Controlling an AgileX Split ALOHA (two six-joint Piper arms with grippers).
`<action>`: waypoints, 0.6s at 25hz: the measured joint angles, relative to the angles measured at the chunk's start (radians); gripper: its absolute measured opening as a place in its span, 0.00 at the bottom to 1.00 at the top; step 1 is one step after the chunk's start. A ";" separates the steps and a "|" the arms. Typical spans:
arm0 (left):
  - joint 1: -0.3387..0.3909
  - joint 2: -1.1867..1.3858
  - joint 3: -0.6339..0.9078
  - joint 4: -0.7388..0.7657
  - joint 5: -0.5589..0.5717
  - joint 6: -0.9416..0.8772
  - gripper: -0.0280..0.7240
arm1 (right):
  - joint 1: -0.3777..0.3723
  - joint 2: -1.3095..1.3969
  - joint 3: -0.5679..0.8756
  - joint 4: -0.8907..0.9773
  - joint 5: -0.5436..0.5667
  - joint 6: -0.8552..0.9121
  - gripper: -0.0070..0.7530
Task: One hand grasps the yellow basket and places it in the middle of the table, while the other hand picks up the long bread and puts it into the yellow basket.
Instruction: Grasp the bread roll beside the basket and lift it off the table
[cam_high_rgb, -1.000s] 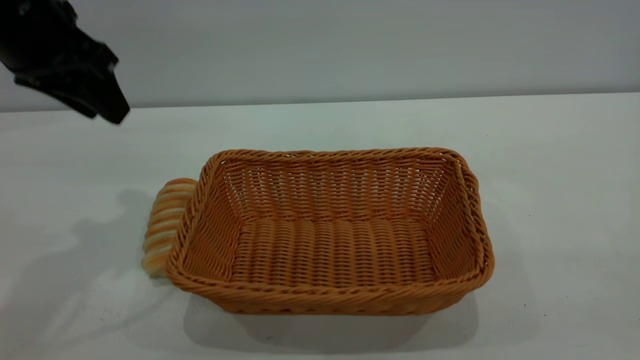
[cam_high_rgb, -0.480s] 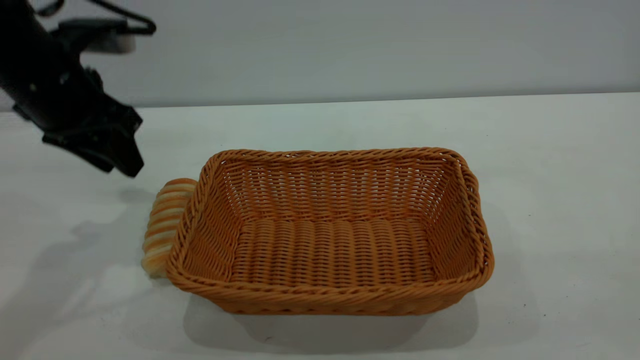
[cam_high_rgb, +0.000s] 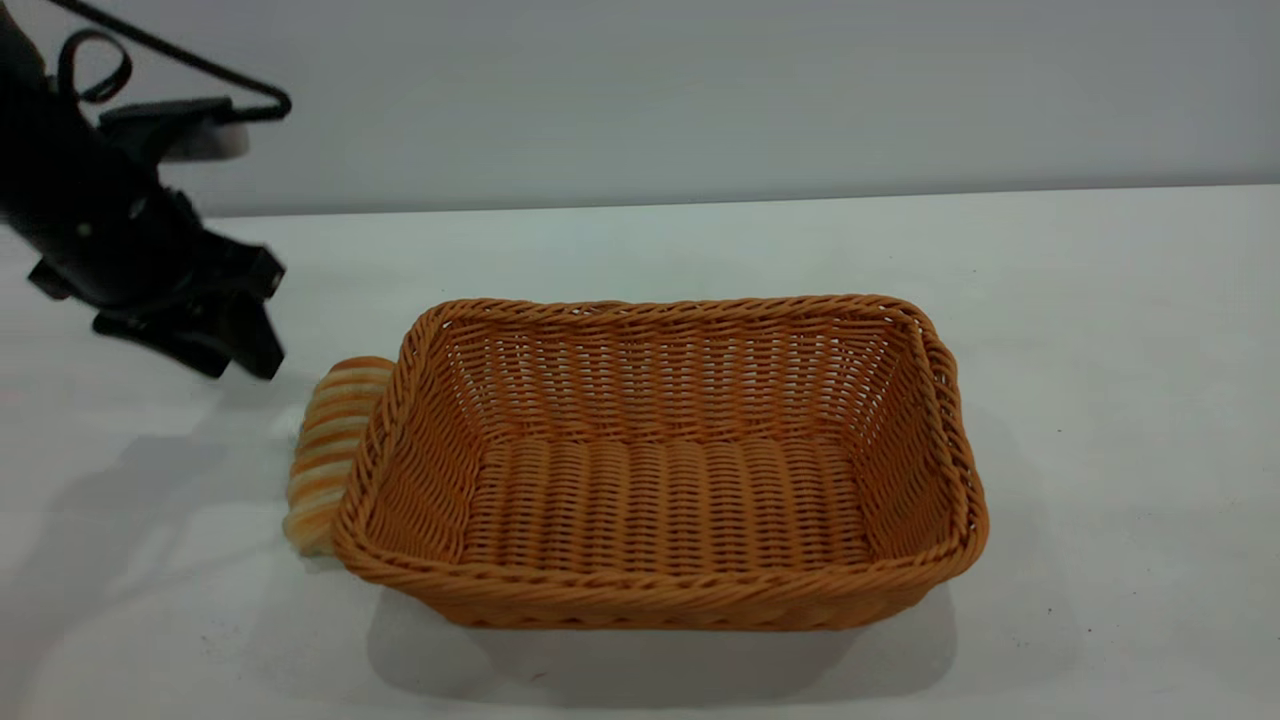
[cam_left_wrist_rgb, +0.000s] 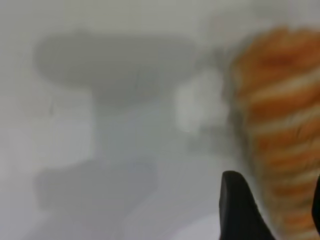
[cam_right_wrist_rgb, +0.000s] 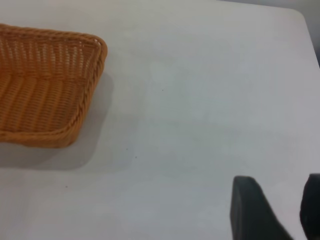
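Both grippers gape: left gripper (cam_high_rgb: 245, 345) near long bread (cam_high_rgb: 330, 440) beside yellow basket (cam_high_rgb: 660, 590); right gripper (cam_right_wrist_rgb: 277, 212) apart.

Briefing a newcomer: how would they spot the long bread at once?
Find the big woven yellow basket mid-table. The long bread lies outside it, against its left end wall, below the left gripper. It is the only striped thing: orange crust, cream bands.

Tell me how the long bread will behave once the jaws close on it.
The long bread looks rounded, so it may roll. Its ridged crust should give grip. Lying against the yellow basket, it leaves the left gripper little room.
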 joint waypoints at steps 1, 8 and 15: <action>0.000 0.012 -0.020 -0.023 0.014 0.016 0.58 | 0.000 0.000 0.000 0.000 0.000 0.000 0.37; 0.000 0.078 -0.104 -0.075 0.084 0.052 0.58 | 0.000 0.000 0.000 0.000 0.001 0.002 0.36; 0.000 0.120 -0.108 -0.079 0.084 0.058 0.58 | 0.000 0.000 0.000 0.000 0.001 0.002 0.36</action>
